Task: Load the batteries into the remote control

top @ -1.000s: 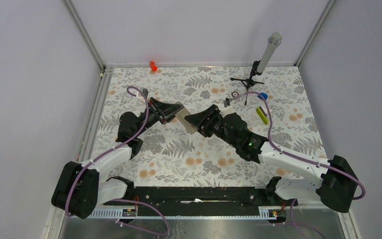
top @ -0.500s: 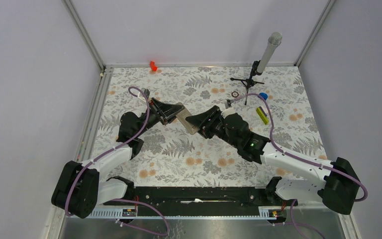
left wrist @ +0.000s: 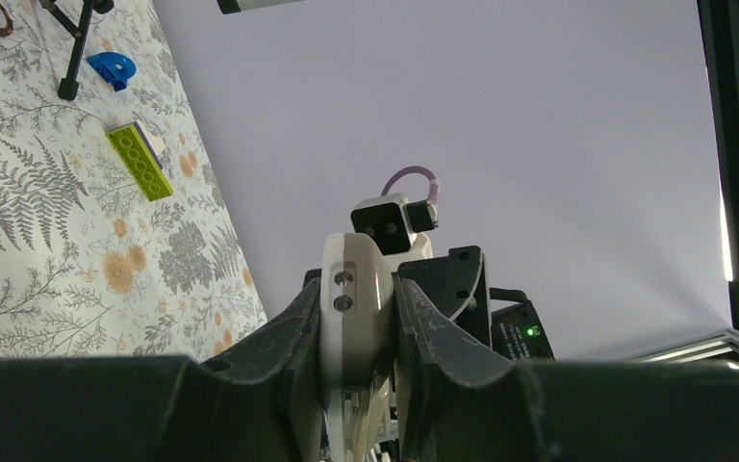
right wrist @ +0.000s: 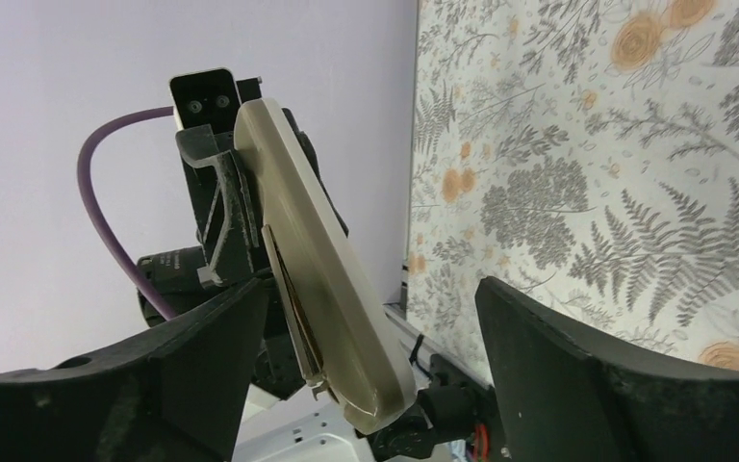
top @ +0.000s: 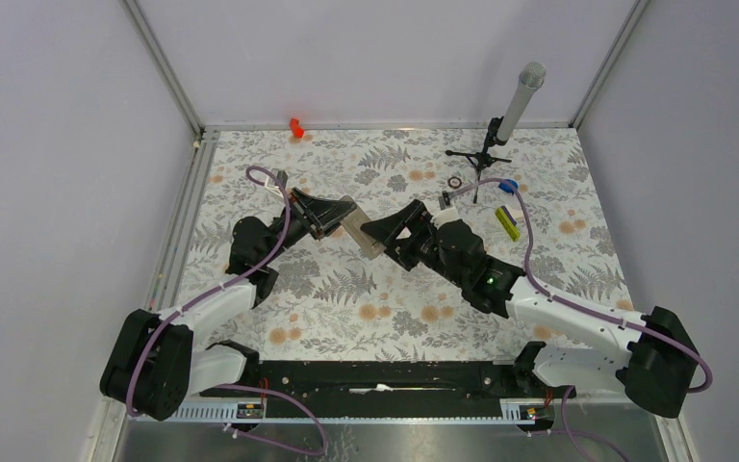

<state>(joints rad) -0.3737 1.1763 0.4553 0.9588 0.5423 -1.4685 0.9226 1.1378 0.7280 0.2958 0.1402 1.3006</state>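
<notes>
Right gripper point(right wrist: 370, 308) has shifted slightly, jaws wide apart by the remote point(left wrist: 354, 337) clamped in left gripper point(left wrist: 358, 291).

L arm point(top: 214, 304) comes in from lower left, R arm point(top: 560, 314) from lower right; tips meet approx mid-table over floral cloth point(top: 346, 322). L gripper point(top: 339, 218) clamped on remote control point(top: 359, 233), a pale slab lying diagonal between the two tips. R gripper point(top: 381, 234) sits at remote's right end; contact unclear from above. Far right: mic on tripod point(top: 500, 130), small dark ring point(top: 454, 182), blue bit point(top: 508, 185), and yellow-green bar point(top: 508, 222) just nearer. Red piece point(top: 295, 126) at far edge.
</notes>
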